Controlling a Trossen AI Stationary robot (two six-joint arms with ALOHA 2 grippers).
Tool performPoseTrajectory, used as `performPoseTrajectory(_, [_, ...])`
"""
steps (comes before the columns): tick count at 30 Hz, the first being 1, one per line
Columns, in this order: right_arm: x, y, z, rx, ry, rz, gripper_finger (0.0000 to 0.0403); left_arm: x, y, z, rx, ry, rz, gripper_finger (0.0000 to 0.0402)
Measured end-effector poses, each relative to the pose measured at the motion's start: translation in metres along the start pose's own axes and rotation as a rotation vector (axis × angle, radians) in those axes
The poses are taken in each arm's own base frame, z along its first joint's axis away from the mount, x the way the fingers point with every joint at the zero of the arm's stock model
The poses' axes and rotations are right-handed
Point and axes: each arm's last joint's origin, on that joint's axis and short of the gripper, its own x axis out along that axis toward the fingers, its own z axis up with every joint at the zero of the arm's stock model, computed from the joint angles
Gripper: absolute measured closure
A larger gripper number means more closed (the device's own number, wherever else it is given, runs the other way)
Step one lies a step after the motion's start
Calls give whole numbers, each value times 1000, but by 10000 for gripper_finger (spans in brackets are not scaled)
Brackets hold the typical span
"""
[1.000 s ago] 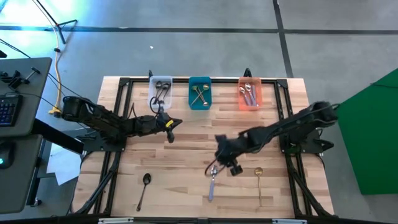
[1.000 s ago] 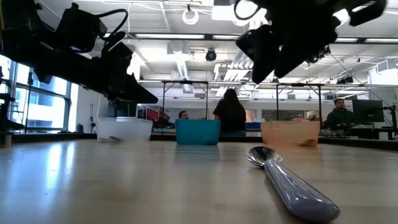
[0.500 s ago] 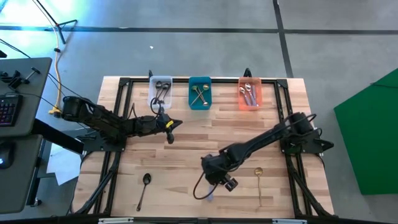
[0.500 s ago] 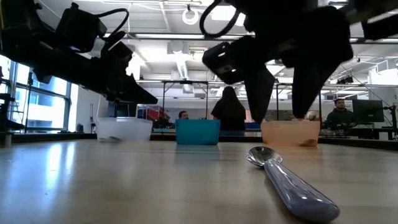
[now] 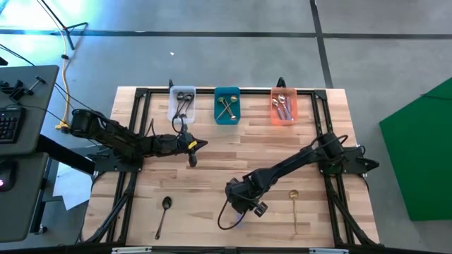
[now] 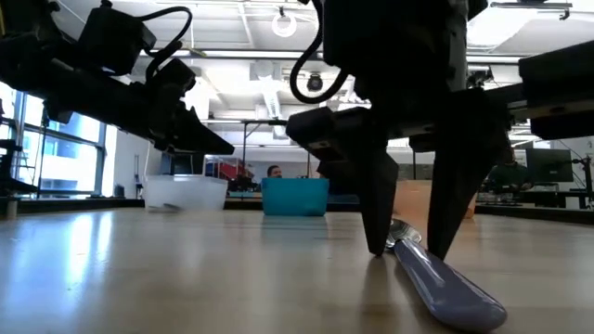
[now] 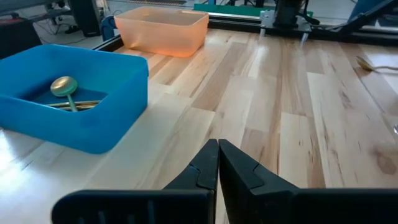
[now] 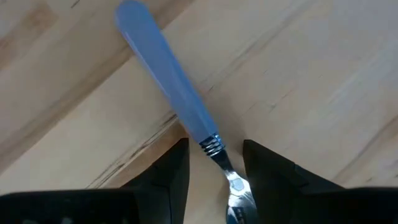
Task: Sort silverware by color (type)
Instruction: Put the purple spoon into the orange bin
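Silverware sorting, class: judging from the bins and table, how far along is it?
Done: spoons lie in the clear bin, teal bin and orange bin. In hand: the right hand straddles the lavender-handled spoon, not yet gripped. Left: the black spoon and gold spoon. The left hand waits shut.

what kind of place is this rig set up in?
Probably a robotics lab or shared workshop. The wooden table stands on a bare concrete floor, a desk with a keyboard sits beside it, and the low view shows people at monitors under exposed ceiling ducts.
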Motion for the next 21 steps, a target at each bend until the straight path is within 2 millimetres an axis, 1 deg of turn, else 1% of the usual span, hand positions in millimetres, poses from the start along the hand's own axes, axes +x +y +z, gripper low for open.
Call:
performPoseTrajectory(6, [5,-7,-4,36,-6,40,271,0,0,0,21,0,2,399])
performPoseTrajectory(8, [5,-9,-6,60,-2,37,277,0,0,0,21,0,3,399])
performPoseTrajectory(11, [4,-15,-10,110,-8,50,301,0,0,0,17,-1,3,399])
performPoseTrajectory(18, [0,-32,-20,230,-22,84,375,0,0,0,20,-1,4,399])
performPoseTrajectory(21, [-5,-38,-27,278,2,80,393,0,0,0,20,-1,4,399])
